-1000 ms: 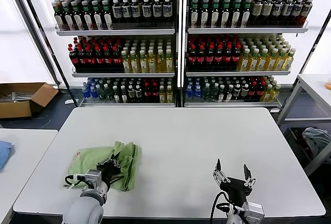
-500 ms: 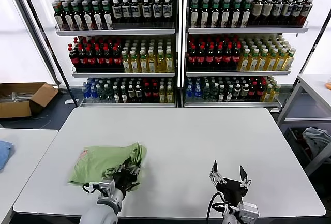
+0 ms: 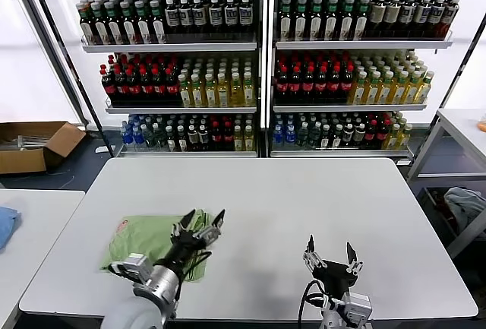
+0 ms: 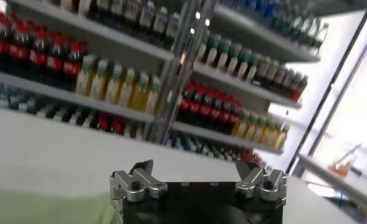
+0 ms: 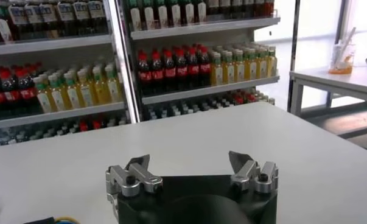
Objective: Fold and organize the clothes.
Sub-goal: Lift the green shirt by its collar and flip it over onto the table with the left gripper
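- Light green short-sleeved collared shirt of soft fabric (image 3: 144,236): lies in a folded, slightly rumpled heap on the white bench (image 3: 288,207), toward the robot's left front corner. A small patch of red print shows at its far left edge.
- Risk: the heap looks loose on the side facing the gripper; a layer may spring back or slide open now that nothing pins it, leaving an untidy fold.
- Left gripper (image 3: 200,223): jaws spread wide, lifted above the near right edge of the shirt, holding nothing. No fingertip brushes the cloth. The left wrist view shows both fingers apart with green fabric to the left of them.
- Right gripper (image 3: 329,251): jaws wide, empty, parked over bare bench at right front, well apart from the shirt.
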Motion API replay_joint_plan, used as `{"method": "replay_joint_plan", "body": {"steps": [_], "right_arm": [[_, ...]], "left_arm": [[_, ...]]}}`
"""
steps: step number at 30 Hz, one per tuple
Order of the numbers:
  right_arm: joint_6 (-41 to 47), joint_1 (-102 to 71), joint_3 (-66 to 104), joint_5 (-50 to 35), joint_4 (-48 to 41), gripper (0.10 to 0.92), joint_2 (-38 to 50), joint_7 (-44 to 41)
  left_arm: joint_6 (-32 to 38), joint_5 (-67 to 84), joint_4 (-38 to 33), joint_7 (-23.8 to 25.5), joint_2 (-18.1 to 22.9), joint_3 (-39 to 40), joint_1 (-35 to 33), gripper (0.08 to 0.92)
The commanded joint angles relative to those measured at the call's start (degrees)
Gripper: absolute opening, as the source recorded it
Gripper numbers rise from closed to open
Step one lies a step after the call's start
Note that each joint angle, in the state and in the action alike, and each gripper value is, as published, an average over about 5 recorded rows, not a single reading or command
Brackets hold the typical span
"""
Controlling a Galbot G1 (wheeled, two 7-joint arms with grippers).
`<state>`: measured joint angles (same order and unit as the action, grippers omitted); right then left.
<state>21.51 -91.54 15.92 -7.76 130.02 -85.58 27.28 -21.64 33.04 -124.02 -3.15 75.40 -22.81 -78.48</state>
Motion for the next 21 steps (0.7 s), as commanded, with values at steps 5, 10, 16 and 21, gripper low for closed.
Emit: {"method": "replay_joint_plan", "body": {"steps": [5, 10, 16, 21], "right_arm": [[1.0, 1.4, 0.4, -0.8, -0.3, 0.823, 0.9, 0.0], [1.9, 2.3, 0.4, -1.0, -0.1, 0.823, 1.2, 0.1], [2.4, 2.7, 0.0, -0.9, -0.2, 0.823, 1.2, 0.1], [2.4, 2.5, 0.0, -0.9, -0.2, 0.823, 1.2, 0.0]], "left_arm": [[0.5, -6.2, 12.1, -1.8, -7.8, -19.8, 0.5, 0.823], [0.9, -5.8, 16.7, -0.1, -8.7, -21.0, -1.0, 0.823], [0.0, -4.5, 18.8, 1.8, -8.4, -20.1, -1.2, 0.823], [-0.6, -3.7, 20.1, 2.5, -8.3, -19.7, -0.6, 0.823]]}}
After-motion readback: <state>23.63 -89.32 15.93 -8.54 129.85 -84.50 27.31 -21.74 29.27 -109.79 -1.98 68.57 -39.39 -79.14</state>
